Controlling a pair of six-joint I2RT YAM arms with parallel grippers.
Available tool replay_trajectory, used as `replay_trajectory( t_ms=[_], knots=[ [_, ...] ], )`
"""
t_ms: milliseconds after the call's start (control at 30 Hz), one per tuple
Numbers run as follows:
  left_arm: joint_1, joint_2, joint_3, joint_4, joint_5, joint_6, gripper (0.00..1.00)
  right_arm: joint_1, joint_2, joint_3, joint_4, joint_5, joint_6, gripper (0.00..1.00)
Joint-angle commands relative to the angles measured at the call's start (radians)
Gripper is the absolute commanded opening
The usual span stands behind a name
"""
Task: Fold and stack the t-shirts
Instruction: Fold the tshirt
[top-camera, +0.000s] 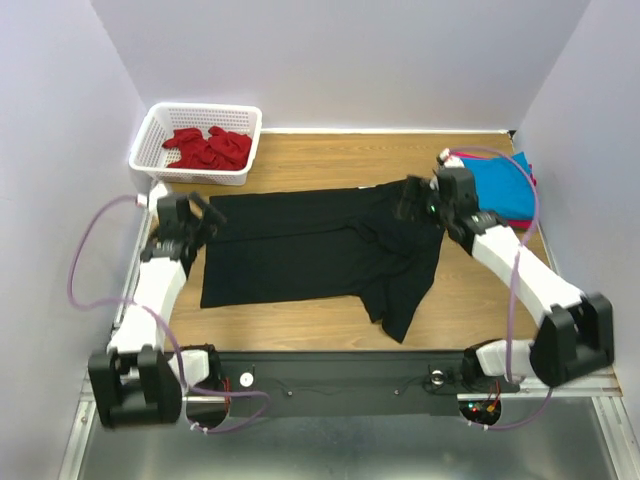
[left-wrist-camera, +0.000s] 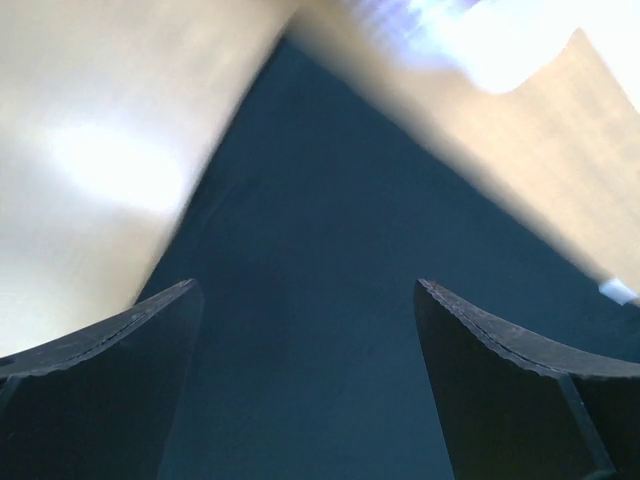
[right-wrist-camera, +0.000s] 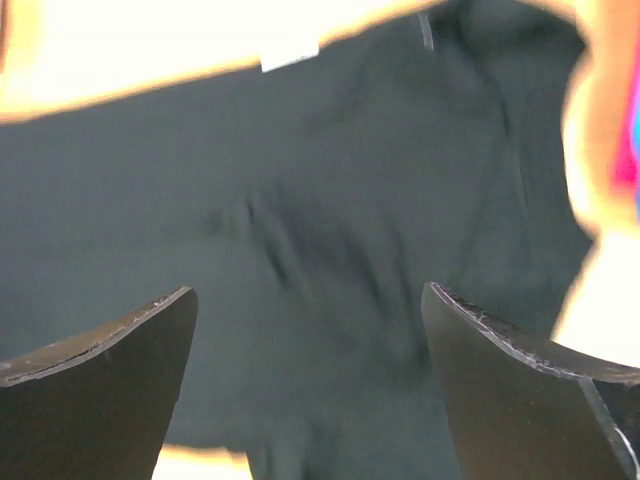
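The black t-shirt (top-camera: 310, 255) lies spread on the wooden table, with a sleeve hanging toward the front at the right. My left gripper (top-camera: 207, 215) is open over the shirt's far left corner; the left wrist view shows dark cloth (left-wrist-camera: 320, 300) between the spread fingers. My right gripper (top-camera: 412, 198) is open over the shirt's far right part; the right wrist view shows wrinkled black cloth (right-wrist-camera: 330, 250) below it. A folded turquoise-blue t-shirt (top-camera: 505, 185) lies on a red one at the far right. Red t-shirts (top-camera: 208, 148) lie crumpled in the basket.
A white lattice basket (top-camera: 160, 125) stands at the far left corner. White walls close the table on three sides. Purple cables loop from both arms. A black rail (top-camera: 340, 375) runs along the near edge.
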Motion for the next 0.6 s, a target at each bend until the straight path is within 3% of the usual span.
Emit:
replay_trajectory(
  t_ms=[0, 100, 233, 433, 567],
  knots=[
    [0.003, -0.197, -0.166, -0.207, -0.148, -0.113, 0.98, -0.006, -0.166, -0.166, -0.07, 0.007, 0.103, 1.0],
    [0.001, -0.336, -0.239, -0.223, -0.135, -0.205, 0.98, -0.006, -0.256, -0.248, -0.096, 0.008, 0.147, 1.0],
    [-0.005, -0.396, -0.343, -0.225, -0.099, -0.321, 0.97, -0.006, -0.311, -0.277, -0.119, 0.018, 0.167, 1.0],
    [-0.006, -0.315, -0.34, -0.27, -0.16, -0.377, 0.95, -0.006, -0.299, -0.281, -0.119, 0.051, 0.184, 1.0],
    [-0.008, -0.148, -0.342, -0.273, -0.18, -0.386, 0.93, -0.006, -0.254, -0.277, -0.119, 0.048, 0.213, 1.0]
  ],
)
